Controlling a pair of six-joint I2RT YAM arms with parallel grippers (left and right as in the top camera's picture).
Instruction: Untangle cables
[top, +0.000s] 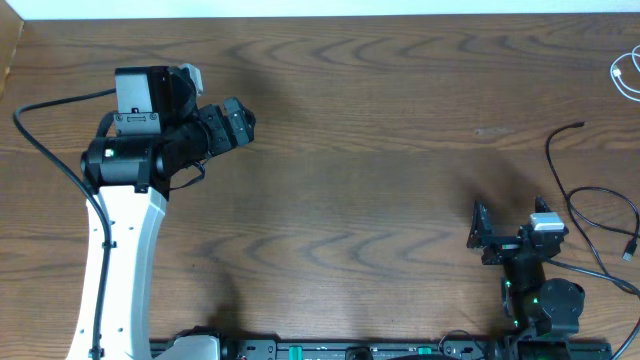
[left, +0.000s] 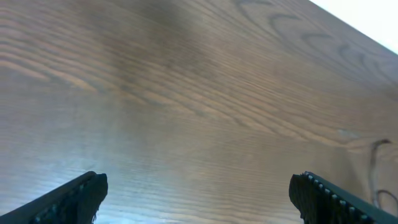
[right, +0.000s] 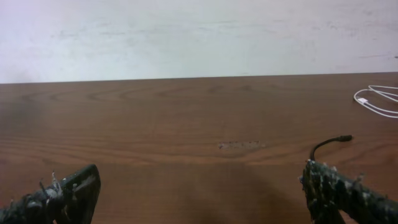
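A black cable (top: 590, 205) lies loose on the wooden table at the right, its free end curving up toward the back; that end also shows in the right wrist view (right: 329, 142) and faintly in the left wrist view (left: 375, 163). A white cable (top: 626, 74) lies coiled at the far right edge, and it shows in the right wrist view (right: 377, 99). My left gripper (top: 240, 124) hovers open and empty over the left part of the table. My right gripper (top: 478, 228) is open and empty near the front right, left of the black cable.
The wooden table (top: 380, 150) fills the view, with a pale wall behind it in the right wrist view (right: 199, 31). A thick black arm cable (top: 45, 150) loops at the left of the left arm.
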